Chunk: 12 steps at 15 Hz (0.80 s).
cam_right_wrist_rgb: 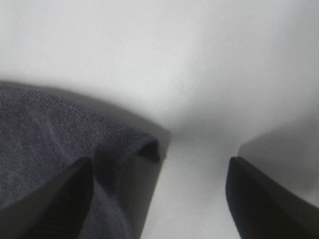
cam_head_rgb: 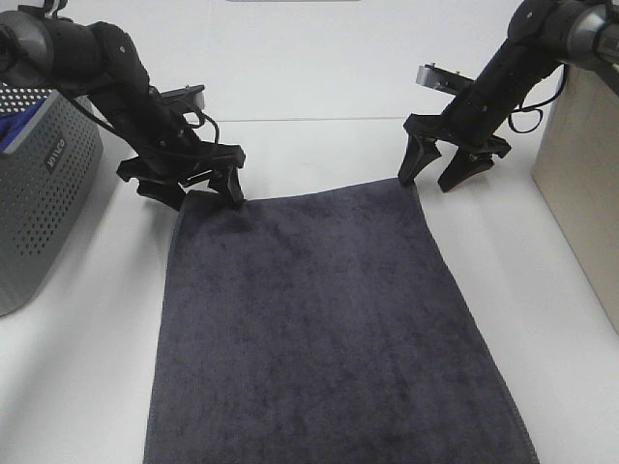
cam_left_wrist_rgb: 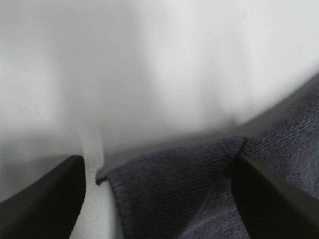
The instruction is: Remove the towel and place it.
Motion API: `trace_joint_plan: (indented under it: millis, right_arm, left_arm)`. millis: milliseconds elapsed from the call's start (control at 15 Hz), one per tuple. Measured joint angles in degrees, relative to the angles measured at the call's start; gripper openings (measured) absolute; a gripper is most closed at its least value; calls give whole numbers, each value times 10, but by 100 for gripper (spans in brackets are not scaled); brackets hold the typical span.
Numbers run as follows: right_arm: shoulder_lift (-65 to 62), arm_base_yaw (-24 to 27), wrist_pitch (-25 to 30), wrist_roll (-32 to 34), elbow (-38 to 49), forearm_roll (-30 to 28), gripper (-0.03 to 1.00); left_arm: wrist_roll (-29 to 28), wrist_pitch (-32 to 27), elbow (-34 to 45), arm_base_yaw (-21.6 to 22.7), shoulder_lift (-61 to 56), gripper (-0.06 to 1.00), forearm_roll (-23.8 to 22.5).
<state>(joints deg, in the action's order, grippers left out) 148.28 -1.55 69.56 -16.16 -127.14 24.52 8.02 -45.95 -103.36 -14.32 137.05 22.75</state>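
The dark grey towel [cam_head_rgb: 319, 329] lies spread flat on the white table [cam_head_rgb: 319, 77], reaching from the middle down past the near edge of the exterior high view. My left gripper [cam_head_rgb: 198, 191] stands open and low at the towel's far left corner, one finger on each side of it. In the left wrist view that corner [cam_left_wrist_rgb: 174, 194] sits between the fingers [cam_left_wrist_rgb: 45, 204], untouched. My right gripper [cam_head_rgb: 433, 176] is open at the far right corner. There the corner [cam_right_wrist_rgb: 75, 144] lies by one finger [cam_right_wrist_rgb: 55, 204], slightly curled up, with bare table in most of the gap.
A grey perforated basket [cam_head_rgb: 44, 203] stands at the left edge with a blue cloth [cam_head_rgb: 19, 130] in it, close behind the left arm. A beige upright panel [cam_head_rgb: 580, 203] stands at the right edge beside the right arm.
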Motion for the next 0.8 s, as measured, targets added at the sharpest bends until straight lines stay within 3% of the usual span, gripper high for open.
trace_joint_plan:
  millis: [600, 800]
  right_arm:
    - [13, -19, 0, 14, -2, 32, 72]
    - [16, -23, 0, 19, -2, 41, 62]
  left_arm:
    - [1, -8, -1, -1, 1, 76, 18]
    - [2, -15, -1, -2, 2, 67, 22]
